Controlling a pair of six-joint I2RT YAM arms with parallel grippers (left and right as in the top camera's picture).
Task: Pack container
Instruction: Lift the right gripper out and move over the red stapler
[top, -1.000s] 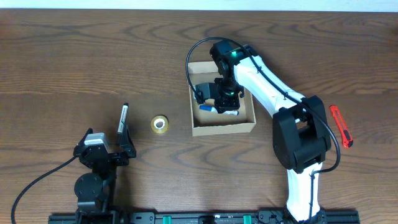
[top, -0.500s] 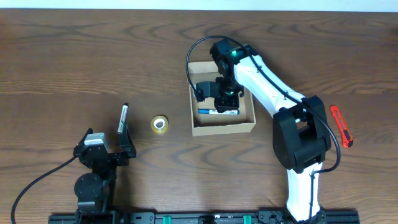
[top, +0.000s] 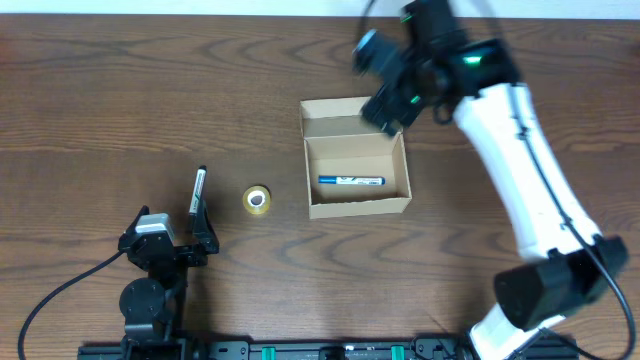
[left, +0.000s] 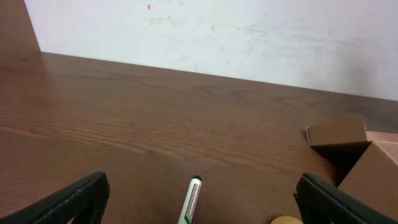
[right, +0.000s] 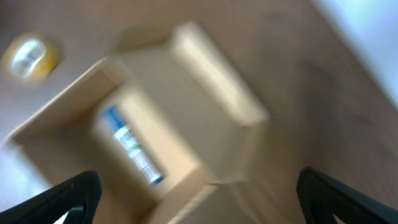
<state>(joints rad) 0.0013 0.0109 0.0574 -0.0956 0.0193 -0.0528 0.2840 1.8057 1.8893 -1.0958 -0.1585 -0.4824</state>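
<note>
Left hand (left: 200, 182) and right hand (right: 199, 179) gape empty; the marker (top: 351, 181) in the container (top: 358, 208) bears an unreadable label.

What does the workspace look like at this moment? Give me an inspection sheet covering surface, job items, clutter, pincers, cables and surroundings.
Surface: dark wood-grain table; no spills seen.
Job's things: cardboard box open, flap at its far side; blue marker lies flat inside.
Clutter: tape roll and pen on the table left of the box, apart from each other.
Pincers: left pincer open, empty, raised on the near side of the pen; right pincer open, empty, above the box, blurred.
Cables: black cable trails from the left arm's wrist; no snag seen.
Surroundings: pale wall beyond the table's far edge.
</note>
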